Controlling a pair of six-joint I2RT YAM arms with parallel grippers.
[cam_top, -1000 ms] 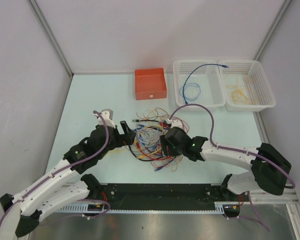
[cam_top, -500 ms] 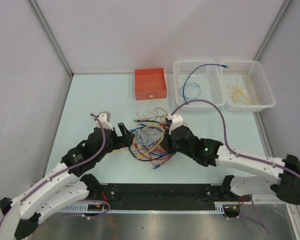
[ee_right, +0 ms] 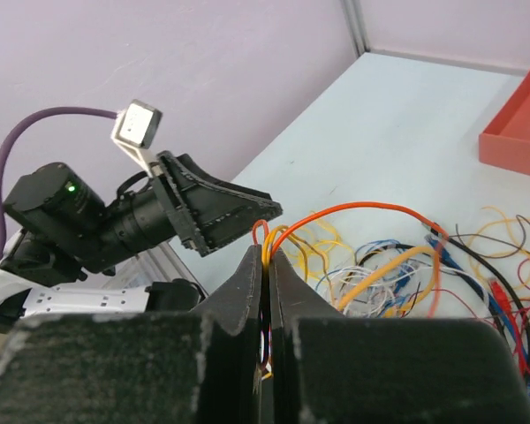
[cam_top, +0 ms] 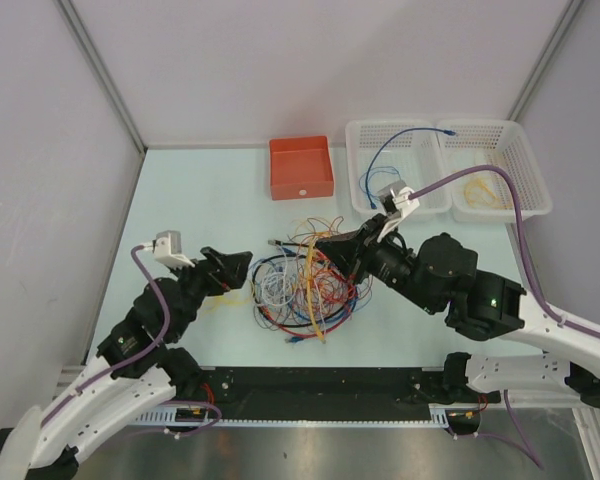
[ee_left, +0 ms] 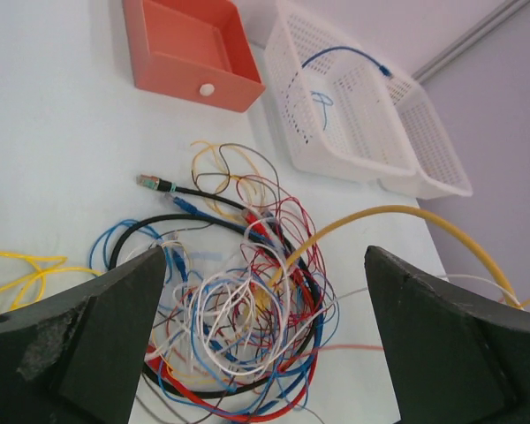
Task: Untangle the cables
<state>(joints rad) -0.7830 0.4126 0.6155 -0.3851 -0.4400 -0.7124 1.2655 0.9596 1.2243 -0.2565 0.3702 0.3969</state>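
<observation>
The cables lie as one tangled heap of red, blue, white, black and yellow loops in the middle of the table. My right gripper hovers over the heap's far side, shut on thin orange and yellow cables that rise from the heap to its closed jaws. My left gripper stands wide open left of the heap, holding nothing. In its wrist view the tangle lies between and beyond the spread fingers, and a thick yellow cable arcs up to the right.
An orange-red box stands behind the heap. Two white baskets sit at the back right: the left basket holds a blue cable, the right basket a yellow one. Loose yellow wire lies by the left gripper.
My right gripper shut on orange and yellow wires and lifted, drawing them up. The left gripper, still open, rose a little beside the heap.
</observation>
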